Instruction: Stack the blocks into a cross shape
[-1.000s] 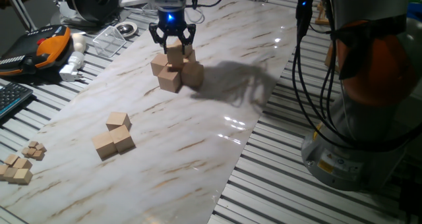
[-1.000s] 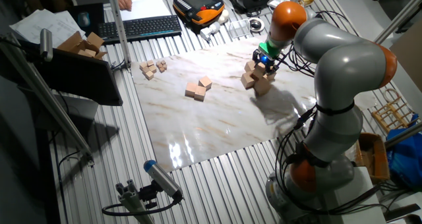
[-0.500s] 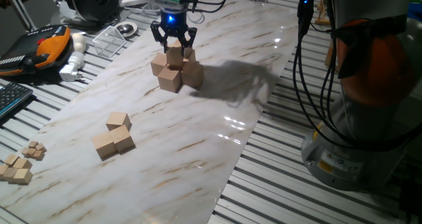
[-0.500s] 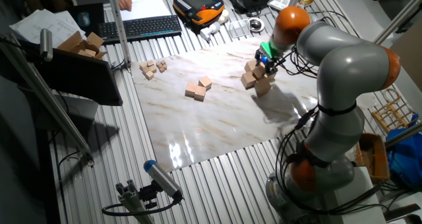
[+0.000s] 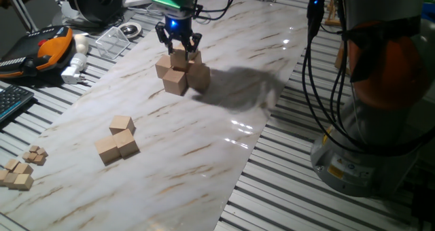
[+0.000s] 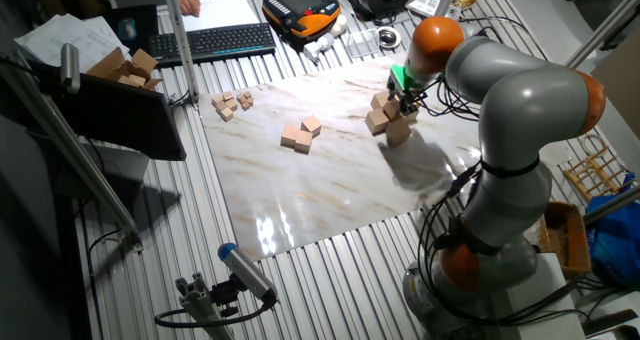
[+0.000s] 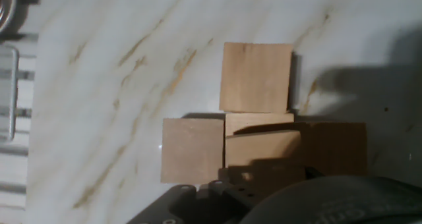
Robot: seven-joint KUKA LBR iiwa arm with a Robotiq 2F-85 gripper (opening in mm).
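Observation:
Several blocks (image 5: 180, 71) are clustered on the marble board, with one block (image 5: 181, 57) lying on top of the others. In the hand view the raised block (image 7: 262, 148) sits in the middle, with a block (image 7: 256, 77) above it, one (image 7: 192, 150) to its left and one (image 7: 333, 148) in shadow to its right. My gripper (image 5: 178, 44) is at the top block, fingers closed on it. In the other fixed view, the gripper (image 6: 405, 92) is over the same cluster (image 6: 388, 118). Three loose blocks (image 5: 117, 141) lie together nearer the front left.
Tiny wooden cubes (image 5: 20, 170) lie at the board's left edge. An orange teach pendant (image 5: 47, 47), a clear plastic box (image 5: 112, 39) and a keyboard (image 6: 215, 42) sit behind the board. The arm's base (image 5: 367, 143) and cables stand to the right.
The gripper has lowered a little and turned slightly. The other blocks have not moved.

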